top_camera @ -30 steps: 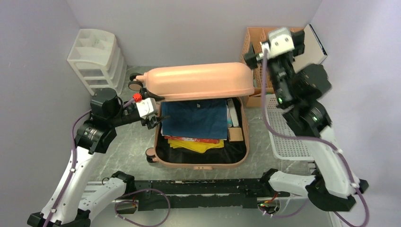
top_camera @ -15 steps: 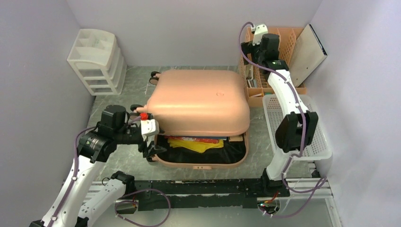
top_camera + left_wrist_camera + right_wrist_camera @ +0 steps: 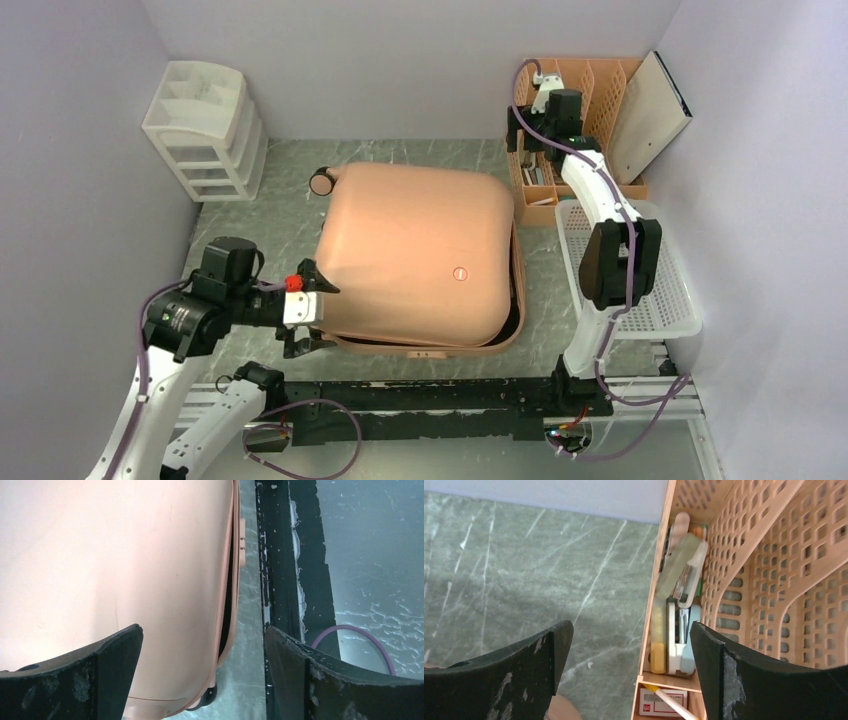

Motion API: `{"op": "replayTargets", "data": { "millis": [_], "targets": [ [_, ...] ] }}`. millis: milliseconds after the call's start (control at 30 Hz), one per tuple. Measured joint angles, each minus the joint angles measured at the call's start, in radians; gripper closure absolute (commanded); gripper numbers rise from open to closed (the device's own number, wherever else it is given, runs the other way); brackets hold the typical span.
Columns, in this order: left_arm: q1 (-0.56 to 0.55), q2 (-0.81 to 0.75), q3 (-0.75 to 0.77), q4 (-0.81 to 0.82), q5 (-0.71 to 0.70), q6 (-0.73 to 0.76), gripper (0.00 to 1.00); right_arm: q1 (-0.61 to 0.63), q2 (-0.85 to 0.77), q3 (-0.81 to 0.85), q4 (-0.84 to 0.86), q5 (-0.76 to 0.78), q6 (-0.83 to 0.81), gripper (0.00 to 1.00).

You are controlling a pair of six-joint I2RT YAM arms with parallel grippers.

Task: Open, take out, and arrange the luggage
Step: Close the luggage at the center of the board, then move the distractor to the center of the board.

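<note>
The salmon-pink luggage (image 3: 415, 255) lies flat in the middle of the table, its lid down with a narrow dark gap along the near and right edges. One black wheel (image 3: 322, 181) shows at its far left corner. My left gripper (image 3: 310, 318) is open at the luggage's near left corner, its jaws standing to either side of that edge. In the left wrist view the shell (image 3: 115, 575) fills the left half, with a wheel (image 3: 208, 695) below. My right gripper (image 3: 522, 128) is open and empty, at the left wall of the orange-tan file rack (image 3: 575, 115) at the back right.
A white drawer unit (image 3: 208, 128) stands at the back left. A white mesh basket (image 3: 640, 270) sits right of the luggage. A grey board (image 3: 650, 115) leans on the rack. The rack holds small stationery (image 3: 679, 610). A black rail (image 3: 430, 400) runs along the near edge.
The lid has swung down from raised to nearly shut over the clothes. My left gripper moved toward the near left corner. My right arm came down to the file rack.
</note>
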Motion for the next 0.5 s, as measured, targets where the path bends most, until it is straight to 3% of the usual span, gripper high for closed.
{"op": "replayTargets", "data": {
  "millis": [100, 200, 400, 467, 500],
  "targets": [
    [0.0, -0.002, 0.059, -0.01, 0.005, 0.006, 0.03, 0.0, 0.019, -0.032, 0.011, 0.002, 0.001, 0.1],
    [0.0, 0.0, 0.097, 0.072, -0.058, -0.084, 0.03, 0.002, 0.067, -0.034, 0.016, 0.015, 0.0, 0.16],
    [0.0, 0.187, 0.242, 0.341, -0.455, -0.338, 0.03, 0.001, 0.24, 0.083, -0.019, 0.056, 0.0, 0.29],
    [0.0, 0.298, 0.314, 0.41, -0.573, -0.399, 0.03, 0.001, 0.306, 0.137, -0.036, 0.058, 0.0, 0.39],
    [0.0, 0.342, 0.339, 0.441, -0.614, -0.422, 0.03, 0.001, 0.328, 0.152, -0.043, 0.058, -0.001, 0.48]
  ]
}}
